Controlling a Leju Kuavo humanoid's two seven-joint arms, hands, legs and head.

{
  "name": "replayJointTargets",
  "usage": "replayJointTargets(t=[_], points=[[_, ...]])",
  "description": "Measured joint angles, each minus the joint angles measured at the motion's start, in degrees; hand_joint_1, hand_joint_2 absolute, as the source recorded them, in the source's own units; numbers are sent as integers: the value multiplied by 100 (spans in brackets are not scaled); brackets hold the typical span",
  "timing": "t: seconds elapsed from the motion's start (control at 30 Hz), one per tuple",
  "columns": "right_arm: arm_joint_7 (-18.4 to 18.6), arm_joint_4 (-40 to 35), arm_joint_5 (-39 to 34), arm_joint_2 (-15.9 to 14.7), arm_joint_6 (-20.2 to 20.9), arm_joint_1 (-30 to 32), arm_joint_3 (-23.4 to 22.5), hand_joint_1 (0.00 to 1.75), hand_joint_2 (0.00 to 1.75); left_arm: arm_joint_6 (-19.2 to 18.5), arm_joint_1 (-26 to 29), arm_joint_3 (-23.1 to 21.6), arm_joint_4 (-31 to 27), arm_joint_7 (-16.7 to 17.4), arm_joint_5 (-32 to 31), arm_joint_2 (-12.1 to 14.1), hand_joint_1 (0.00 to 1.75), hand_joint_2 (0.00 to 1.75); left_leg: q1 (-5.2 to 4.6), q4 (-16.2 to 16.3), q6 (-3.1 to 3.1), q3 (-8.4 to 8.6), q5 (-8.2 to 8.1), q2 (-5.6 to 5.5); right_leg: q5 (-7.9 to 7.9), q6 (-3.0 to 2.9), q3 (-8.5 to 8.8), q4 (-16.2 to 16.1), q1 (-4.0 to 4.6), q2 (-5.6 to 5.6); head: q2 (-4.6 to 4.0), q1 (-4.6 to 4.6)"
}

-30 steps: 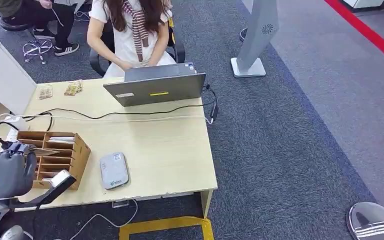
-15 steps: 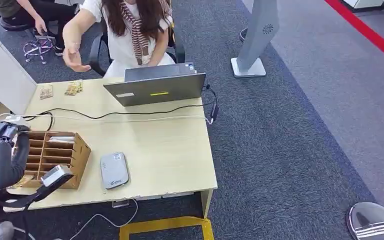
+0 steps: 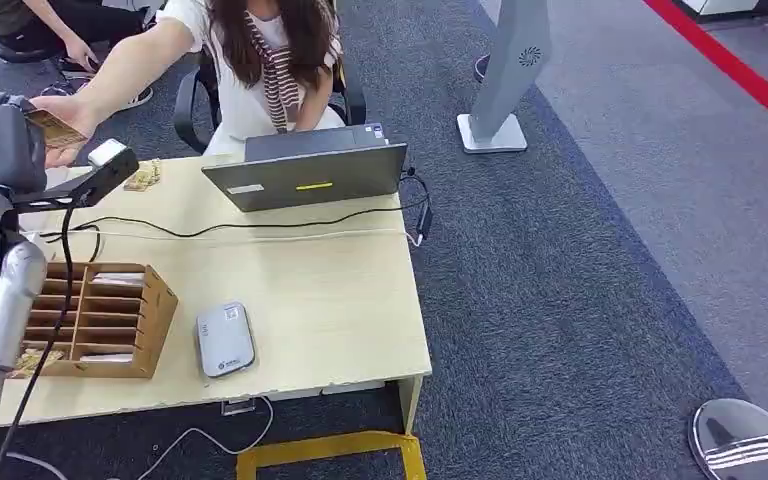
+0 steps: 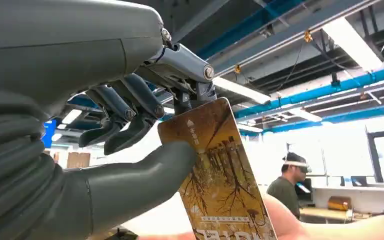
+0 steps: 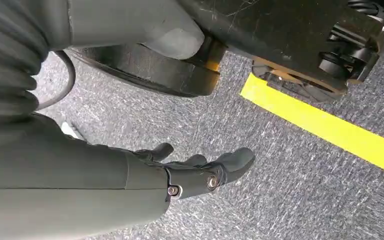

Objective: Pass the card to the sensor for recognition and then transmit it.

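Grey-blue carpet surrounds a pale wooden bench, with a red stripe crossing the floor at far right; at the left edge of the head view the left robot hand is raised above the bench's far left corner, pinching a golden-brown card between its thumb and a finger (the wrist view shows the card upright, printed with a tree-like pattern, the other fingers curled just above it); a person's hand reaches across from behind the bench and meets the card's free end, the palm lying under its lower edge; below, on the bench's near left part, sits a wooden slotted organiser with a few cards in its slots; just right of it lies a grey card reader, flat and apart from the organiser; a black cable runs across the bench towards its right edge; beyond it stands an open grey laptop, its back to the camera, with the seated person behind it; further right a white stand rises from the carpet; the right robot hand hangs over the carpet near a yellow floor line, fingers loosely extended and holding nothing.
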Motion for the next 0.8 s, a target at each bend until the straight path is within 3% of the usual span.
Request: replayJointTargets(t=[0.3, 0.33, 0.37, 0.4, 0.53, 0.57, 0.73, 0.8], points=[[-68, 0, 0, 11, 7, 4, 11, 0, 175, -4, -148, -2, 524, 50, 4, -26, 175, 175, 7, -4, -2, 0, 1, 0, -2, -4, -3, 2, 4, 0, 0, 9], [-81, 0, 0, 4, 9, 7, 11, 0, 175, -4, -148, -2, 540, 50, 4, -26, 9, 175, 7, -4, -4, 0, 2, 0, -2, -4, -3, 2, 4, 0, 0, 7], [-101, 0, 0, 2, 18, 12, 11, 0, 175, -9, -149, -2, 559, 59, 2, -26, 0, 175, 7, -4, -4, 0, 3, -1, -2, -4, -2, 2, 4, -1, 0, 9], [-107, 0, 0, -2, 22, 14, 11, 0, 175, -4, -149, 0, 574, 96, 2, -26, 0, 0, 7, -4, -5, 0, 3, -1, -2, -4, -2, 3, 4, -1, 0, 7], [-114, 0, 0, -2, 20, 15, 11, 0, 175, 66, -145, 0, 616, 258, -24, -26, 0, 0, 7, -4, -5, -2, 3, -2, -2, -4, -2, 2, 4, -2, 0, 9], [-112, 0, 0, -2, 18, 15, 11, 0, 175, 99, -141, -2, 625, 291, -39, -28, 0, 175, 7, -4, -5, -2, 3, -2, -2, -4, -2, 2, 4, -2, 0, 9], [-28, 0, -9, 0, -35, 10, 11, 0, 175, 427, -96, -2, 623, 284, -6, -28, 0, 175, 7, -4, -5, -3, 3, -4, -2, -4, -1, 2, 4, -4, 0, 9], [-24, 0, -74, 11, -55, 9, 9, 0, 175, 579, 22, 4, 534, 38, 313, -24, 0, 175, 7, -4, -5, -3, 3, -5, -2, -4, 1, 3, 4, -5, 0, 7]])
